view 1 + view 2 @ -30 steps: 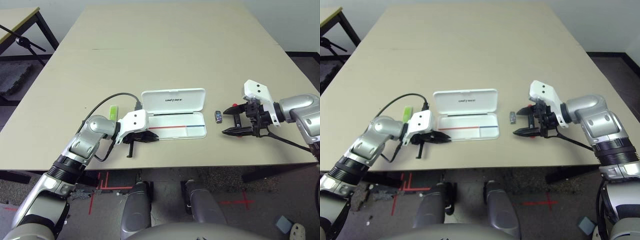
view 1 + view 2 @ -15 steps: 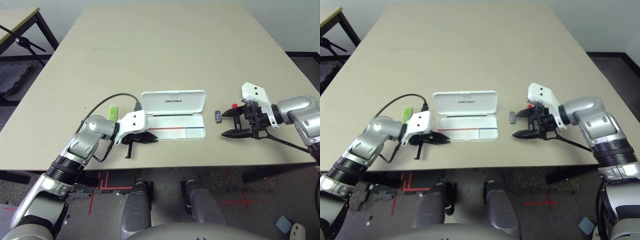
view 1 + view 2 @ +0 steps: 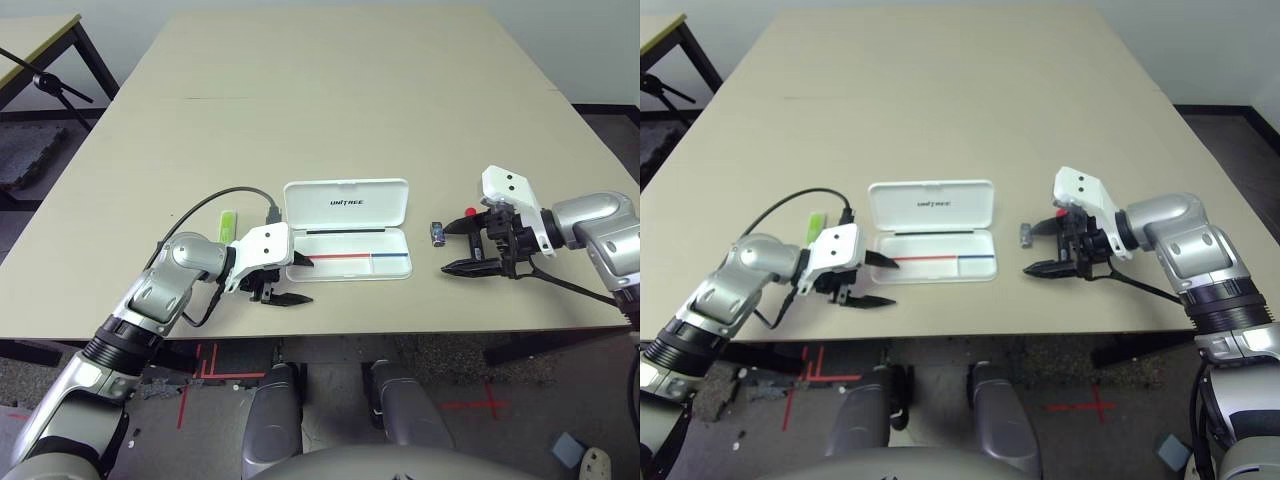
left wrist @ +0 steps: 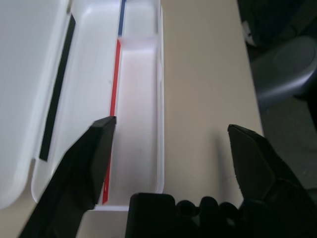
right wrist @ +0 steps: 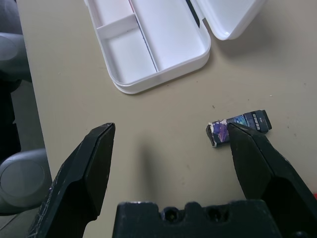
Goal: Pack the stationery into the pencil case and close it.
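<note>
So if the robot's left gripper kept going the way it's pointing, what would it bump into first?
Probably the pencil case: the open left gripper points toward its near left corner, so the tray's rim looks first in line, though depth is hard to judge.

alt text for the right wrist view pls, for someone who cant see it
The right gripper, fingers spread wide, hangs over a beige table, with a small dark eraser beside one fingertip. Beyond lies an open white pencil case, its two compartments empty.
</note>
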Controlling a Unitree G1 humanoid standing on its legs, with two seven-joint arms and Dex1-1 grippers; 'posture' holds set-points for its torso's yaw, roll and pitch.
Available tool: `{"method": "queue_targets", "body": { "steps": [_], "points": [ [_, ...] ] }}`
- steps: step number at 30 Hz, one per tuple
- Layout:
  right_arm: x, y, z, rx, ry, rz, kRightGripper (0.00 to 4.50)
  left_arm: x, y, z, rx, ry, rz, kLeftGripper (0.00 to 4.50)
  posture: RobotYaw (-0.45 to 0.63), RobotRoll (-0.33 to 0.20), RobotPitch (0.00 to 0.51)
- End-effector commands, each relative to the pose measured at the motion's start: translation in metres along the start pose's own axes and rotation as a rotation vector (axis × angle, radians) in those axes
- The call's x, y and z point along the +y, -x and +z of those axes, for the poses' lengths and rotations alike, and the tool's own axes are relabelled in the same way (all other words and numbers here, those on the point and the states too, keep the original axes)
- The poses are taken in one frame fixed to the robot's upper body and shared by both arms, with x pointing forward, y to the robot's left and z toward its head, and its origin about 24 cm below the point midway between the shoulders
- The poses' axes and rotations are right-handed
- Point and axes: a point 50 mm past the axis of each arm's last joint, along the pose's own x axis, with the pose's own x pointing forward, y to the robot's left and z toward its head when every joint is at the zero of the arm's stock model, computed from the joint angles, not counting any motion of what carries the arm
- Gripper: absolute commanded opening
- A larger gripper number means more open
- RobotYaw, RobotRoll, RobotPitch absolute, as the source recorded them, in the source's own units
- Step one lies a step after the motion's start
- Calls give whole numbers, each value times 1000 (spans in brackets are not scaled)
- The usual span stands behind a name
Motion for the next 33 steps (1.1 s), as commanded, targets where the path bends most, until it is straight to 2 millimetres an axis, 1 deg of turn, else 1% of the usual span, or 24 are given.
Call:
{"method": "queue_targets", "body": {
  "steps": [1, 4, 8, 11, 14, 20, 22, 24, 26, 29, 33],
  "points": [
    [3, 2, -1, -25, -17, 2, 4500, -3, 10, 17, -91, 22, 22, 4491, -47, 0, 138],
    [11, 8, 3, -102, -47, 0, 4500, -4, 25, 28, -140, 39, 70, 4491, -51, 0, 140],
    [19, 16, 5, -164, -59, -40, 4500, -4, 36, 30, -132, 51, 112, 4491, -65, 0, 145],
    [21, 20, 12, -278, -102, -99, 4500, -3, 39, 30, -128, 53, 130, 4491, -91, 0, 150],
    [21, 25, 19, -350, -156, -227, 4500, -1, 38, 28, -129, 56, 134, 4491, -115, 0, 155],
    [13, 25, 22, -382, -344, -552, 4500, 3, 31, 25, -124, 50, 117, 4491, -163, 0, 161],
    [10, 23, 20, -383, -429, -655, 4500, 5, 29, 25, -126, 46, 111, 4491, -175, 0, 162],
    [9, 18, 12, -338, -509, -725, 4500, 7, 28, 26, -127, 41, 106, 4491, -183, 0, 162],
    [11, 13, 2, -286, -559, -767, 4500, 8, 27, 25, -125, 39, 100, 4491, -191, 0, 162],
    [9, 10, -15, -217, -639, -873, 4500, 10, 25, 23, -112, 32, 93, 4491, -197, 0, 161],
    [14, 5, -22, -166, -671, -868, 4500, 12, 24, 24, -115, 28, 88, 4491, -200, 0, 161]
  ]
}}
